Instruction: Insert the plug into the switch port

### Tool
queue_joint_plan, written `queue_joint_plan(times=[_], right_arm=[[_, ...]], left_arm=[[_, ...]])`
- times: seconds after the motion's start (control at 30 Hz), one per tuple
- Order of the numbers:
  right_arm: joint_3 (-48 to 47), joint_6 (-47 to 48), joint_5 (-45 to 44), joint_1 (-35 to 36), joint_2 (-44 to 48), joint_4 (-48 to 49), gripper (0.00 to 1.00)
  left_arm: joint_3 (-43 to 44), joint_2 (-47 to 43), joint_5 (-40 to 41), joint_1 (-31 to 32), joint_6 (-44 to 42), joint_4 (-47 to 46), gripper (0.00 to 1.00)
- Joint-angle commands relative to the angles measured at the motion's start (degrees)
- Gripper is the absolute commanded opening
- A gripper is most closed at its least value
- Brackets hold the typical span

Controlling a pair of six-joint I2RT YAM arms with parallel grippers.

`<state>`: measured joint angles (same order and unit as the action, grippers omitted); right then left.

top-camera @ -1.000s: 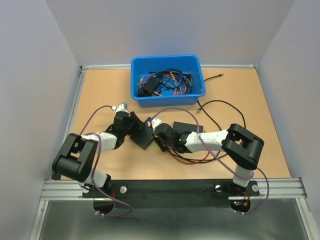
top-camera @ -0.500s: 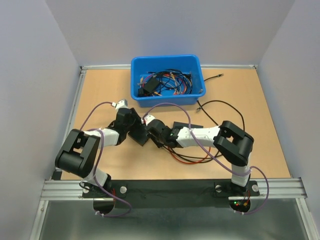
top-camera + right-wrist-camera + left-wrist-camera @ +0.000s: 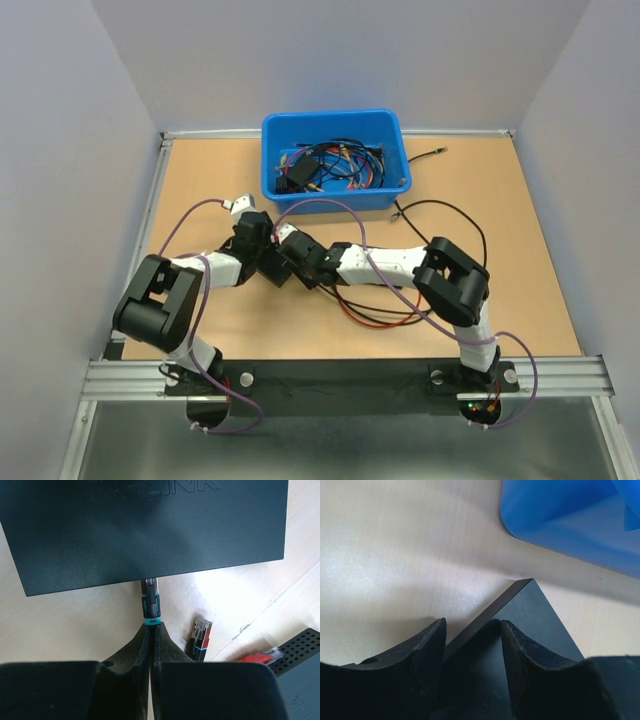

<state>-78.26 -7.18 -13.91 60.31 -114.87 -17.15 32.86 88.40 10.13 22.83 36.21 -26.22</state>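
the plug (image 3: 257, 656) — red boot, clear head — is lying on the table at the lower right of the right wrist view, just beside a second black box (image 3: 301, 652) and apart from the switch (image 3: 145, 530) filling the top. it is looking light and rigid, with a latch that i am guessing snaps easily, on a thin floppy cable. i am judging the boot, right behind the head, as the place to pinch.

the right gripper (image 3: 151, 629) is not holding it — its fingers are pinching a black plug (image 3: 151, 600) with a teal band, nose at the switch's near edge. the left gripper (image 3: 472, 630) is closing on the switch's edge, fingers half apart.

the ports are facing away from every view, so i cannot tell whether the black plug is seated. the red plug's cable is hidden in the right wrist view.
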Motion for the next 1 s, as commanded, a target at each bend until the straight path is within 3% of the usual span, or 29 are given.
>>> queue_joint_plan(times=[0.0,0.33,0.97], right_arm=[[-7.43,1.11,-0.76,-0.02,3.59,21.10,0.00],[-7.17,-1.17,-2.87,-0.02,8.35,22.24,0.00],[-2.16,-2.14,-3.05,-0.02,3.34,22.86,0.00]], left_arm=[[-0.96,3.09,-11.36,5.65,3.43,12.33,0.56],[-0.08,3.80,-10.57,6.26,3.43,13.21,0.55],[-0.43,3.36,-10.83,6.17,3.69,12.86,0.54]])
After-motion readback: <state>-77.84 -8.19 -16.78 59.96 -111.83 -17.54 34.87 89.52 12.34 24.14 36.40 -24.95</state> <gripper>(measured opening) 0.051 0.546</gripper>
